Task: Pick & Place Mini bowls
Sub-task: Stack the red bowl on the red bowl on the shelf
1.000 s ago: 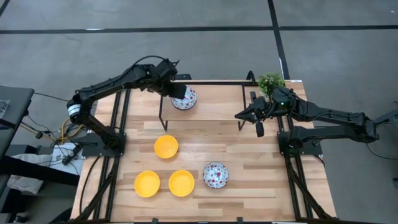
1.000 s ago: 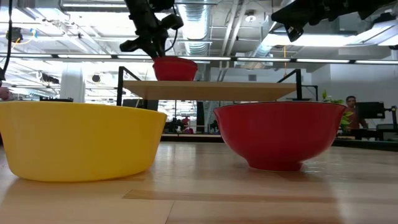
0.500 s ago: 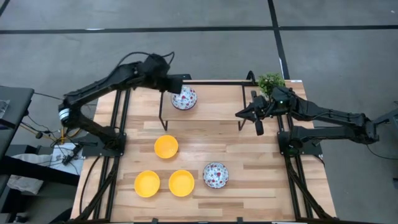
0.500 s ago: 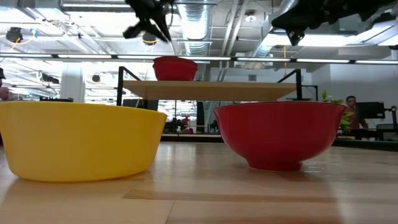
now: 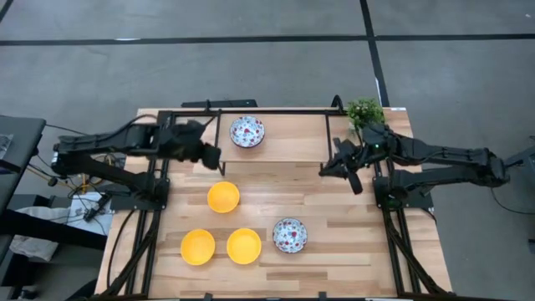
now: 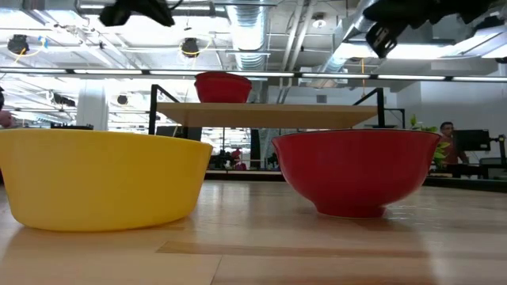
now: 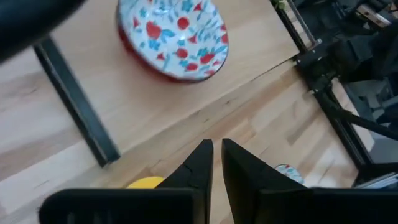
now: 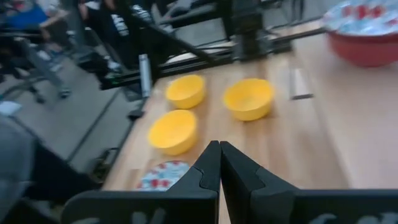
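Note:
One floral mini bowl [image 5: 247,131] [image 7: 173,37] rests by its base on the raised wooden shelf [image 5: 292,138] at the far side; in the low view it shows red [image 6: 223,87]. Three yellow mini bowls [image 5: 223,196] [image 5: 197,247] [image 5: 243,246] and a second floral one [image 5: 289,235] sit on the table. My left gripper [image 5: 211,155] [image 7: 216,149] hangs shut and holding nothing, left of the shelf bowl and apart from it. At the shelf's right end my right gripper [image 5: 334,165] [image 8: 218,147] is shut with nothing in it.
A small green potted plant [image 5: 364,110] stands at the far right corner. The shelf's black frame legs [image 5: 219,150] [image 5: 336,125] rise from the table. In the low view a yellow bowl [image 6: 95,178] and a red-sided bowl [image 6: 356,170] fill the foreground.
My left gripper has drawn back from the floral bowl on the shelf toward the table's left edge, rising a little. The bowl has stayed where it was on the shelf. My right gripper has turned slightly in place.

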Available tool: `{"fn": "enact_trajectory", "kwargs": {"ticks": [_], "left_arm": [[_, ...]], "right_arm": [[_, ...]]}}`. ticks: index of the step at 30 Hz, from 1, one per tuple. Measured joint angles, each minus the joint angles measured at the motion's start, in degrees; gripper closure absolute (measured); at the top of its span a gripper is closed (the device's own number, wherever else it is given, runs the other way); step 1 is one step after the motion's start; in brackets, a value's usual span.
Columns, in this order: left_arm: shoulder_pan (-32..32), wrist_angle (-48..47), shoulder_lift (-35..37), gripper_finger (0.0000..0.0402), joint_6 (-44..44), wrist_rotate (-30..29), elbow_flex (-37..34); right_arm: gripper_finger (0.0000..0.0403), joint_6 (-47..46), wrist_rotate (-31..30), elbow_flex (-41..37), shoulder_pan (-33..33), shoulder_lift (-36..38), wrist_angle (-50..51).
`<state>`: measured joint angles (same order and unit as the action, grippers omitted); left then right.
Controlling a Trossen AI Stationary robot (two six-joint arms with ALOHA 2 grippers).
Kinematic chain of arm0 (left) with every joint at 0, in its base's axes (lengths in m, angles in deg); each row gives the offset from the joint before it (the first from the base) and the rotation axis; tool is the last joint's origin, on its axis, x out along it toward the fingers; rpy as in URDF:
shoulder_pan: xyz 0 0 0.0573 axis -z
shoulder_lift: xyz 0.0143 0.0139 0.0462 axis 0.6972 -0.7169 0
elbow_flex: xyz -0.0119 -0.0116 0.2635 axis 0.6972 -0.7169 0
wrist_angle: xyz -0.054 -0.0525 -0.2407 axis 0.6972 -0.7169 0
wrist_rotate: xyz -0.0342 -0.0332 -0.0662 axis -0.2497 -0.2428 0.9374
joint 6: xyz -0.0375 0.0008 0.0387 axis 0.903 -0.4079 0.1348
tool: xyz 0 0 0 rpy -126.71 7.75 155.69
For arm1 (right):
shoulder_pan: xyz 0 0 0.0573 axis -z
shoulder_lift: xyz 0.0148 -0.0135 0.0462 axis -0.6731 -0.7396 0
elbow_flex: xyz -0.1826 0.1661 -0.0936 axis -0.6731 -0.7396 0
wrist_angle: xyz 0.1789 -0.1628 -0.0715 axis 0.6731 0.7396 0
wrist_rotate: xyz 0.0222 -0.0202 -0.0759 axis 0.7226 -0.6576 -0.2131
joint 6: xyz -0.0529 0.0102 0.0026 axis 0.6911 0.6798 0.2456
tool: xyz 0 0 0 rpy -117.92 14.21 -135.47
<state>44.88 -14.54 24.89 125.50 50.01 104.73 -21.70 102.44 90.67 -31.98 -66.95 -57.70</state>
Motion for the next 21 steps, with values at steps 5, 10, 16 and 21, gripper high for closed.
{"fn": "enact_trajectory", "kwargs": {"ticks": [5, 10, 16, 21], "left_arm": [[5.04, 0.41, 4.01, 0.0369, 2.00, -4.25, -6.00], [5.94, 0.60, 7.34, 0.0369, -1.66, -4.45, -11.77], [5.91, 1.28, 14.37, 0.0372, -9.48, -4.45, -18.85], [5.72, 5.97, 22.36, 0.0385, -16.56, -3.83, -24.04]], "right_arm": [[0.0403, -2.02, -1.04, 0.00, -7.69, -1.59, -2.66], [0.0403, -5.48, -12.18, 2.22, -16.31, -6.67, -4.33], [0.0403, -7.65, -24.07, 8.60, -23.85, -15.30, -0.79], [0.0403, -13.68, -27.05, 15.27, -26.72, -22.82, 7.69]]}}
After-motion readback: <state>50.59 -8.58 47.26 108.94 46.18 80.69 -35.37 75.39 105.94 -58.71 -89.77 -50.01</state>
